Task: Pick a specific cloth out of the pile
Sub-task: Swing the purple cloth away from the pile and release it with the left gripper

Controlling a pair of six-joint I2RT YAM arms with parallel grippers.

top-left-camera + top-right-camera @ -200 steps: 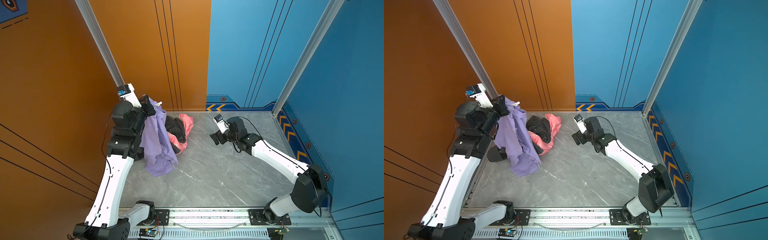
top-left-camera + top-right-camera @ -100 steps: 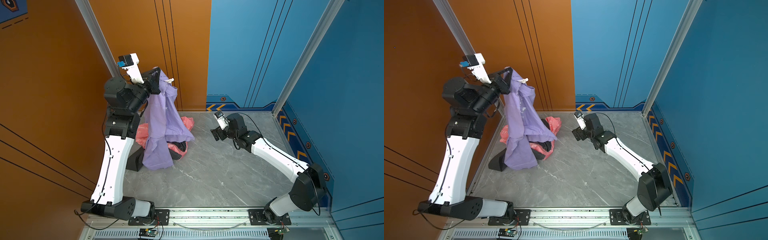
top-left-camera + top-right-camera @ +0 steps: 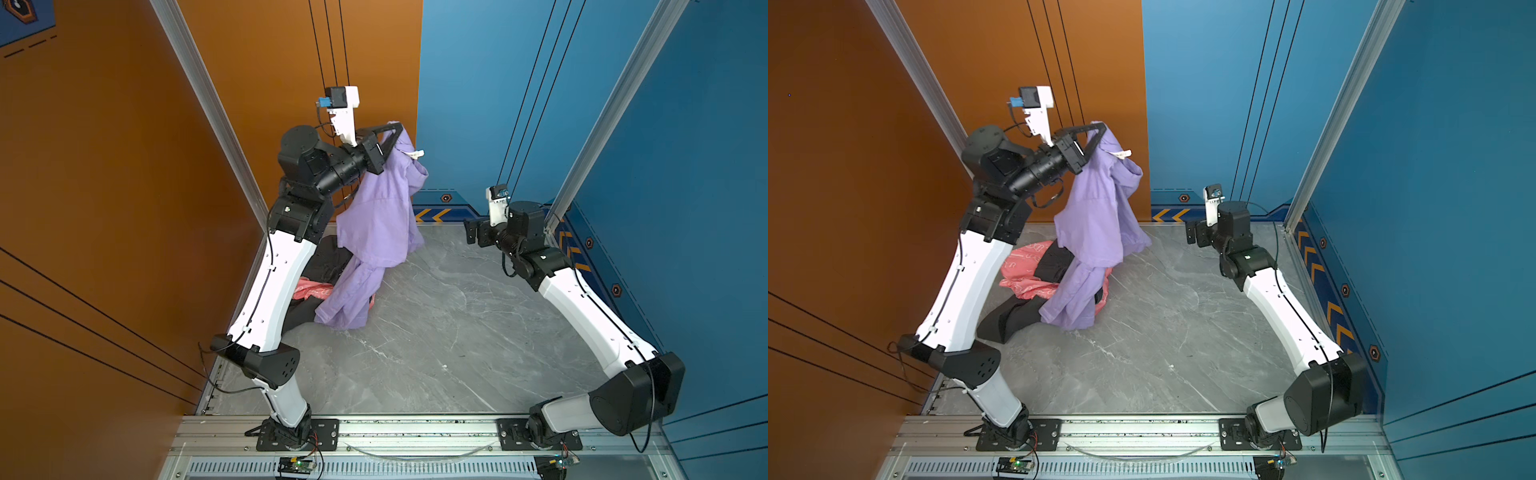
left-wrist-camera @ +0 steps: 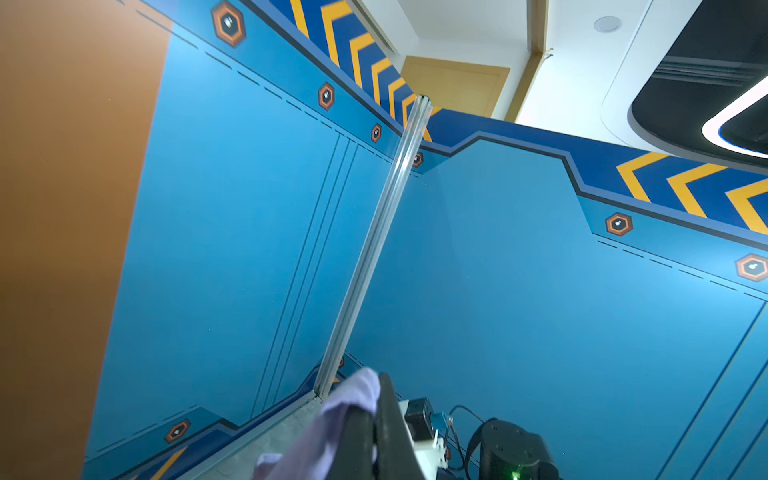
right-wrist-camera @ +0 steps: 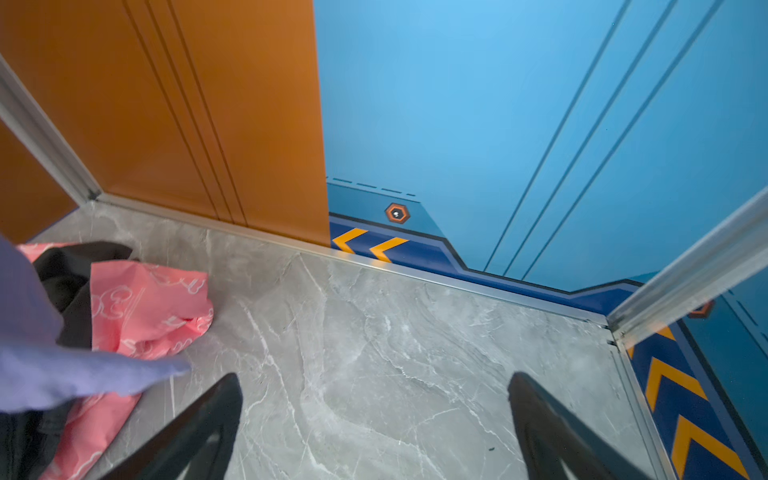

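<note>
Along the left edge of the grey surface (image 3: 415, 353) lies the pile (image 3: 1025, 270), a black garment (image 3: 1005, 320) nearest and coral-pink fabric behind it. The cloth (image 3: 376, 216) hangs lengthwise, lower end resting on the pile. Its top, with the white tag (image 3: 415, 153), sits high over the middle of the far edge, pinched by the left end effector (image 3: 397, 126). Near the far-right corner, the right end effector (image 5: 374, 380) is spread wide above bare surface.

I work in a purpose-built robot test cell: printed orange panels (image 3: 104, 166) and blue panels (image 3: 478, 104) on aluminium posts (image 3: 621, 95) wall in the grey marble-look tabletop (image 3: 436, 353) under my jaws. My arms (image 3: 270, 291) bolt to a metal rail (image 3: 415, 428) behind them, and over the blue panels facing my left jaws show a white ceiling (image 4: 457, 25) and a tan door (image 4: 453, 87).
</note>
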